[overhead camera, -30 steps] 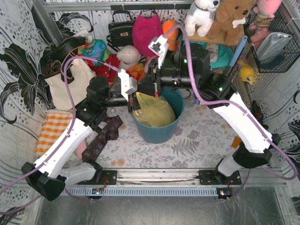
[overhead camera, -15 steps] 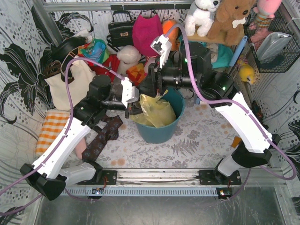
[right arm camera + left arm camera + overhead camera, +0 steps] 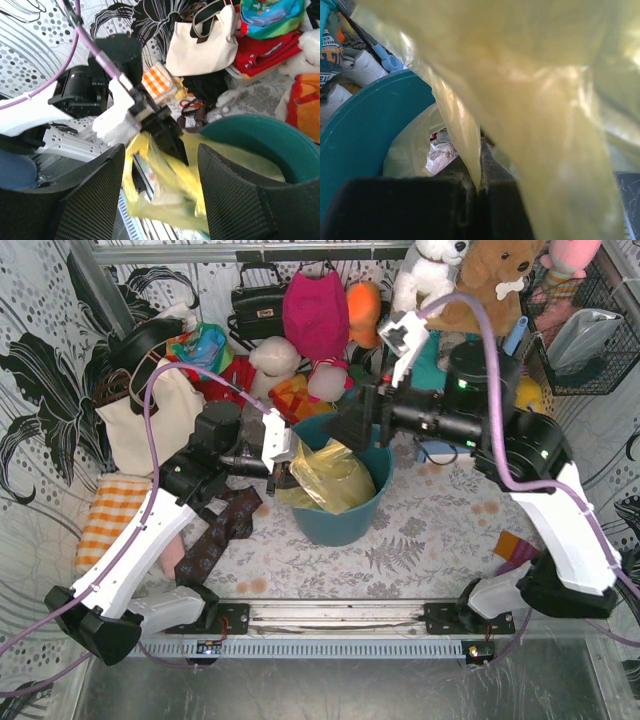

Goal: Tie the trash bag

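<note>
No knot shows yet; left fingers (image 3: 410,205) pinch the trash bag (image 3: 325,475); right fingers (image 3: 235,200) stand apart, empty.

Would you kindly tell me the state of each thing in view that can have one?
trash bag: untied, inside the teal bin, one edge pulled over its rim.
left gripper: shut on the trash bag's edge.
right gripper: open, holding nothing.
teal bin: upright, holding the trash bag.
</note>
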`<state>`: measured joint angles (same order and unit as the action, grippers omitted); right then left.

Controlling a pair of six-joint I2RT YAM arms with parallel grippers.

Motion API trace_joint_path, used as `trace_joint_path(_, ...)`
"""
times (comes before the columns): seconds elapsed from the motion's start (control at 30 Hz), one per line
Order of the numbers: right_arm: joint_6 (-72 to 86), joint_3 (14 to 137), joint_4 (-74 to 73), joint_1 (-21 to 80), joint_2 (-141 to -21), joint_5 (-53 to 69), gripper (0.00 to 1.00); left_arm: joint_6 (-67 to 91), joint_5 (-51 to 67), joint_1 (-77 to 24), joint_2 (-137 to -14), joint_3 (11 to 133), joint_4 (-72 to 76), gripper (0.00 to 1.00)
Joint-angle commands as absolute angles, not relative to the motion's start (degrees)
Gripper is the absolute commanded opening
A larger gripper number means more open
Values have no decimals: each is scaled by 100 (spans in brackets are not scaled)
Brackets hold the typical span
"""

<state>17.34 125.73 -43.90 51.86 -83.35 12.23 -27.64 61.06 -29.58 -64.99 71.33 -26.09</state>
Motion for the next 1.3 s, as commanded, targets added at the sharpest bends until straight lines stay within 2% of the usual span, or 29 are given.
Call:
trace_joint_path(0.0, 1926, 11999, -4420, 5198, -7818, 939, 61, -2839, 6152, -2962, -6518, 7241, -2597, 0)
trace_joint_path(0.17, 2054, 11397, -4402, 5199, -7579, 991, 63, -2822, 6201, -2960, -6482, 7262, -2588, 0)
trace_joint_path(0.37, 2157, 10872, -4174, 5203, -7218, 415, 68, -2755, 6338, -2958, -6377, 7179, -2446, 0)
trace_joint_path(0.47, 2361, 10699, -4031, 5195, -7272, 420, 68, -2667, 6332, -2962, -6340, 7133, -2332, 0)
trace_joint_path(0.57, 2539, 10590, -3870, 5202, -7307, 599, 59, -2648, 6314, -2960, -6333, 7137, -2318, 0)
trace_joint_path(0.67, 2707, 10406, -3674, 5201, -7191, 710, 42, -2652, 6263, -2957, -6320, 7128, -2316, 0)
trace_joint_path(0.73, 2760, 10354, -3669, 5202, -7109, 689, 28, -2646, 6229, -2961, -6303, 7128, -2312, 0)
trace_joint_path(0.77, 2769, 10317, -3654, 5199, -7076, 669, 15, -2638, 6203, -2957, -6309, 7128, -2299, 4)
trace_joint_path(0.8, 2775, 10281, -3637, 5201, -7041, 642, 5, -2637, 6201, -2961, -6303, 7136, -2295, 13)
trace_joint_path(0.83, 2777, 10251, -3612, 5203, -7026, 622, 0, -2638, 6180, -2961, -6299, 7149, -2302, 33)
trace_joint_path(0.87, 2782, 10228, -3605, 5201, -7015, 616, 0, -2624, 6145, -2963, -6297, 7174, -2295, 51)
trace_joint_path(0.97, 2784, 10189, -3588, 5193, -7054, 664, 0, -2758, 6081, -2956, -6289, 7341, -2499, 78)
trace_joint_path(1.1, 2771, 10169, -3595, 5201, -7075, 646, 0, -3158, 6098, -2959, -6356, 7777, -3103, 88)
trace_joint_path(1.27, 2743, 10177, -3620, 5199, -7066, 570, 0, -3712, 6155, -2956, -6443, 8327, -3997, 91)
